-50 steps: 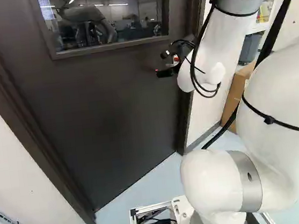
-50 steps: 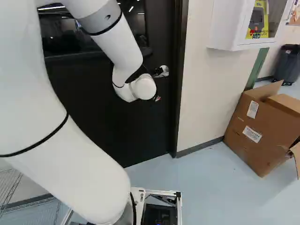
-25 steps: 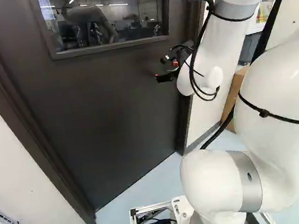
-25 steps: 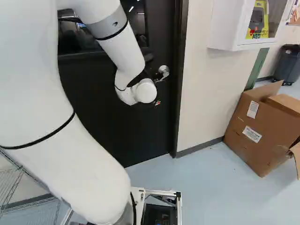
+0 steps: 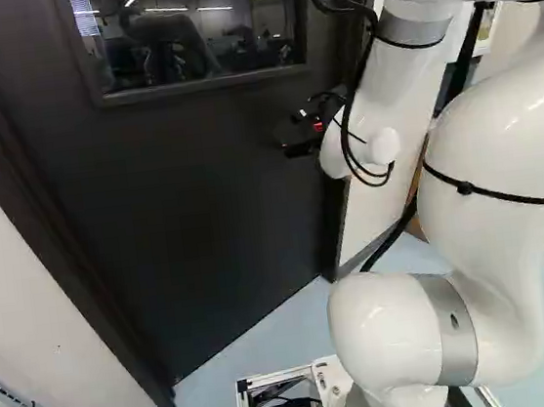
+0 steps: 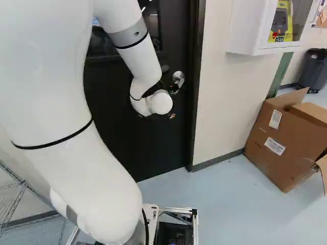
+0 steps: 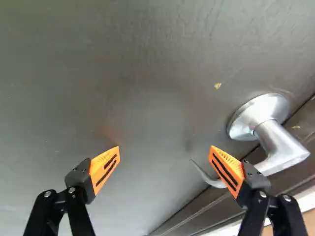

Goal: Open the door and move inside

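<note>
Before the door (image 5: 193, 203), the claw (image 5: 295, 149) gapes wide and empty, while white labels (image 6: 275, 146) mark a cardboard box (image 6: 281, 171).

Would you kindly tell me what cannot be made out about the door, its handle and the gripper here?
- Wrist view: part of the handle, hidden behind one finger of the gripper; whether they touch cannot be told.
- Left base view: the handle, hidden by the gripper and arm.
- Right base view: the gripper's fingers, mostly hidden behind the arm.
- Left base view: the tops of the door and its window, cut off by the upper edge.
</note>
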Tool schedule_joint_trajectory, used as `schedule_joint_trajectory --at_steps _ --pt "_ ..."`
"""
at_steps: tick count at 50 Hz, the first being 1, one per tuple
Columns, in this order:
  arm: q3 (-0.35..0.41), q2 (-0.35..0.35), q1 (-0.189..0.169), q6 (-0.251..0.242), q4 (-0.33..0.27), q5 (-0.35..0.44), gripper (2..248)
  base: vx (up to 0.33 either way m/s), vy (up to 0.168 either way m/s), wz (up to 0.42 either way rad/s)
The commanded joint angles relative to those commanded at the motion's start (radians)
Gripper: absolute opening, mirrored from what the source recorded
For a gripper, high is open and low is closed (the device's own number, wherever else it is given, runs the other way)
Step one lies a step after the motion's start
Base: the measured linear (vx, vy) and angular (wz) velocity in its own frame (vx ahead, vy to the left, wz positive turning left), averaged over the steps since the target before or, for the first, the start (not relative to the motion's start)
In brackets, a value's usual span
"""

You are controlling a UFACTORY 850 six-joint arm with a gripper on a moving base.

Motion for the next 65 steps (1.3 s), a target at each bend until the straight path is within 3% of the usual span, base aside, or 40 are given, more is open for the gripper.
schedule_joint_trajectory --at_steps 24,65 --pt "-0.031 -0.087 0.010 0.000 0.000 0.000 247 0.000 0.000 0.000" --pt "-0.082 -0.209 0.077 0.000 0.000 0.000 247 0.000 0.000 0.000"
